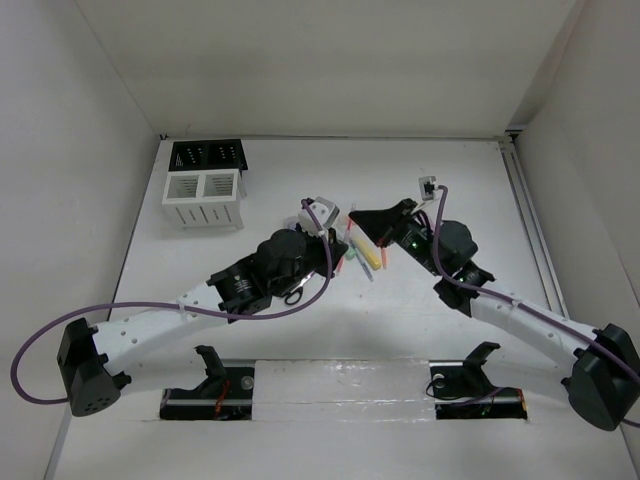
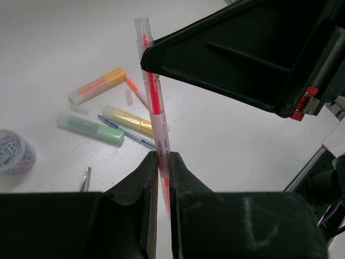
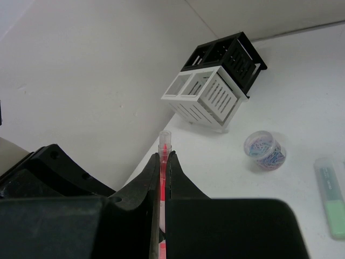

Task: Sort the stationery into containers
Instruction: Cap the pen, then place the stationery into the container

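Note:
A thin pen with a red core and clear cap (image 2: 156,108) is held in the air by both grippers at once. My left gripper (image 2: 161,159) is shut on its lower part. My right gripper (image 3: 163,156) is shut near its capped end (image 3: 164,139). In the top view the two grippers meet over the table's middle, left (image 1: 335,232) and right (image 1: 366,220). On the table below lie an orange marker (image 2: 99,85), a yellow marker (image 2: 129,120), a green marker (image 2: 91,128), a thin blue pen (image 2: 129,135) and a clear tub of paper clips (image 2: 13,152).
The white slatted organizer (image 1: 203,198) stands at the far left with the black mesh holder (image 1: 208,155) right behind it; both also show in the right wrist view, white (image 3: 207,97) and black (image 3: 229,54). Scissors (image 1: 297,293) lie beside the left arm. White walls enclose the table.

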`<state>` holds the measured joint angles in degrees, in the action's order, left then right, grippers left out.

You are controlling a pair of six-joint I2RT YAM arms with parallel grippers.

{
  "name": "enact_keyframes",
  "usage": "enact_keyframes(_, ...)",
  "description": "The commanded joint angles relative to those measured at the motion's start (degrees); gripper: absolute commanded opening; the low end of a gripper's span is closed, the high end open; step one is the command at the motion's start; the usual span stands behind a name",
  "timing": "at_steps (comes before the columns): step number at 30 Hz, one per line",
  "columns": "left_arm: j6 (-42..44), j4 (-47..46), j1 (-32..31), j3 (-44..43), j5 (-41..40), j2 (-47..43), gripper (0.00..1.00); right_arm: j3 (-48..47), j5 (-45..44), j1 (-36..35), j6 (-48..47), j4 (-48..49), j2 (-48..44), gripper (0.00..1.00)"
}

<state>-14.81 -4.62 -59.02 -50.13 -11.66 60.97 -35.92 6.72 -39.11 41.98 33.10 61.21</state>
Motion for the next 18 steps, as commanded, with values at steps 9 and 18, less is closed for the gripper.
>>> enact_keyframes(9, 2.1, -17.0, 1.4, -4.6, -2.6, -2.1, 0.00, 1.2, 9.1, -4.1, -2.2, -12.2, 2.9, 0.00)
enact_keyframes(18, 2.1, -17.0, 2.6, -4.6, -1.2, -2.1, 0.00, 1.7, 9.7, -4.1, -2.2, -12.2, 4.1, 0.00)
